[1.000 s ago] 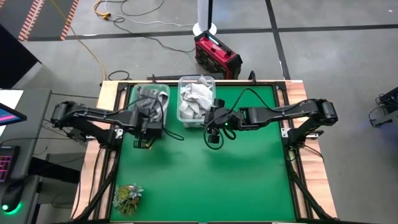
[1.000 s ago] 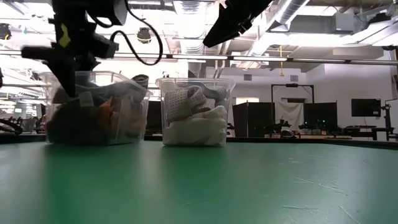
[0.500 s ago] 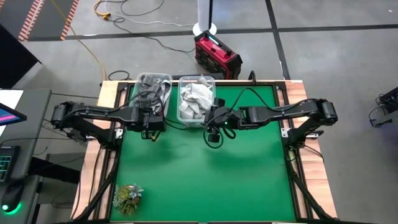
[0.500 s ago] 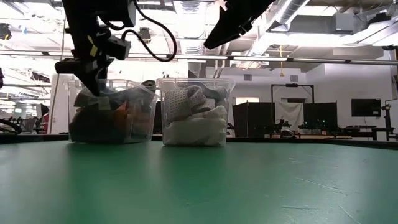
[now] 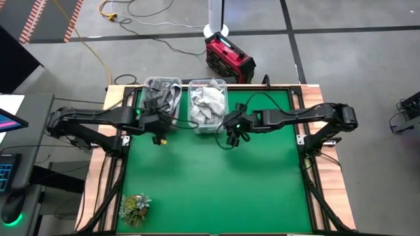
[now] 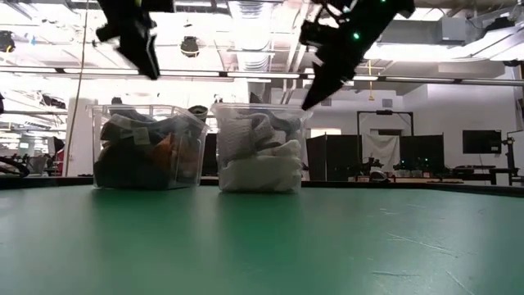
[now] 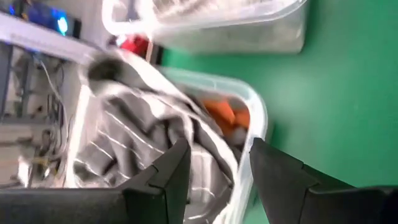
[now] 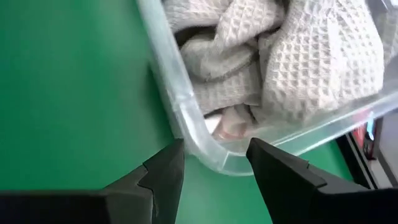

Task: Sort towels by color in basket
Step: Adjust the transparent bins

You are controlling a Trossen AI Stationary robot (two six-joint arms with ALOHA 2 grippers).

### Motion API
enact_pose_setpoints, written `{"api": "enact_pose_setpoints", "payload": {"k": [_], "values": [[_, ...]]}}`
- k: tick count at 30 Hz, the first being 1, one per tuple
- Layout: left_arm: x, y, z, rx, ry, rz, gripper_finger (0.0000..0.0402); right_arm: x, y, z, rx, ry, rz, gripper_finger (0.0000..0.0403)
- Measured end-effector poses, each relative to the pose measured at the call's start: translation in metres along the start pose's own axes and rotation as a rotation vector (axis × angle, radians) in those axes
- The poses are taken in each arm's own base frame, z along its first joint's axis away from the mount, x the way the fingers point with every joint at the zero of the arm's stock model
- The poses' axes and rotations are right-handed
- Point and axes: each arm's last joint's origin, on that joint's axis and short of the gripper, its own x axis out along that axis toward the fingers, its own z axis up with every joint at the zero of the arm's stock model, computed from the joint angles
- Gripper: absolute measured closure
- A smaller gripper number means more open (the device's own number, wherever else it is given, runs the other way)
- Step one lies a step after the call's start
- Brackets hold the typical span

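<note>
Clear plastic bins, two, stood side by side at the far edge of the green table [image 5: 216,177]. Left bin [image 5: 162,96]: grey plaid towel [image 7: 146,149] uppermost, rust-orange towel [image 7: 225,113] beneath. Right bin [image 5: 209,105]: white waffle towels [image 8: 292,62]. Left gripper [image 7: 214,165] hung above the left bin's near corner, fingers parted, empty. Right gripper [image 8: 214,162] hung over the right bin's near rim, fingers parted, empty. Small plant [image 5: 134,208] sat at the near left corner.

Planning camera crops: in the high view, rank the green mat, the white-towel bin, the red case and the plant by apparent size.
1. Green mat, largest by far.
2. White-towel bin and red case: alike, unranked.
3. Plant, smallest.
</note>
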Motion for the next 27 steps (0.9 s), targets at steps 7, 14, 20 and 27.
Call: {"api": "enact_pose_setpoints", "payload": {"k": [7,14,20,27], "values": [[-0.030,0.023,-0.010,-0.092,-0.117,0.006,0.0245,0.001,-0.015,-0.008,0.026,-0.026,-0.031,0.0180],[-0.035,0.029,-0.015,-0.139,-0.132,0.010,0.0245,-0.027,-0.009,0.000,-0.012,-0.144,-0.020,0.0180],[-0.029,0.031,-0.020,-0.185,-0.055,0.027,0.0245,-0.030,-0.034,-0.010,0.009,-0.044,-0.211,0.0185],[-0.025,0.035,-0.024,-0.193,0.003,0.046,0.0245,0.009,-0.070,-0.024,0.096,0.112,-0.234,0.0207]]}}
